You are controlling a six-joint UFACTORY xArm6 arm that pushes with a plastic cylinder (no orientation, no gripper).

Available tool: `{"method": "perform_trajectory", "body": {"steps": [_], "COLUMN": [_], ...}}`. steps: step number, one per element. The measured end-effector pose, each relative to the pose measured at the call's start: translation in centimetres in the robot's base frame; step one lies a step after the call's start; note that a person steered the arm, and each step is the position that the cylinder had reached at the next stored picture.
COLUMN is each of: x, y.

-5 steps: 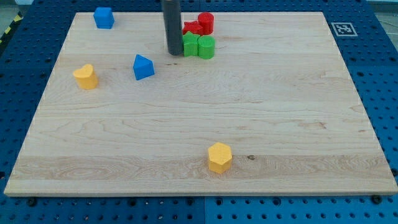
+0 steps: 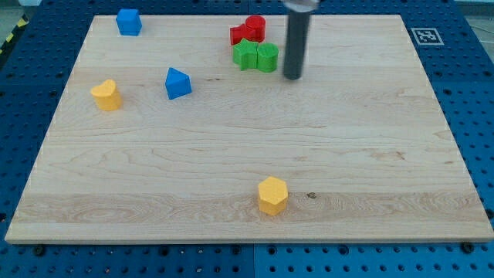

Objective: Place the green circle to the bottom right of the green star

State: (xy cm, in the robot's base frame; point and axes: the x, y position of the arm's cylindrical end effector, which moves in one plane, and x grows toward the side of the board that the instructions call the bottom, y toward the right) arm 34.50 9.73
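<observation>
The green circle (image 2: 268, 57) sits touching the green star (image 2: 247, 55), directly on its right near the view's top, so it looks level rather than lower: by that judgement the task is nearly done, lacking only a nudge towards the view's bottom. The arm carries no claw, only a smooth dark rod whose tip (image 2: 292, 77) rests just right of the circle. The matte, chunky blocks lie on a pale, grained wooden board (image 2: 231, 154).

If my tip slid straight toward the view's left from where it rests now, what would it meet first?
Probably the green circle: my tip sits just to its right and slightly lower, so it might only clip the lower edge. The green star lies directly beyond.
</observation>
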Motion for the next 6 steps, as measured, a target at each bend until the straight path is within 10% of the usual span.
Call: {"method": "perform_trajectory", "body": {"steps": [2, 6], "x": [-6.7, 0.1], "y": [-2.8, -4.2]}}
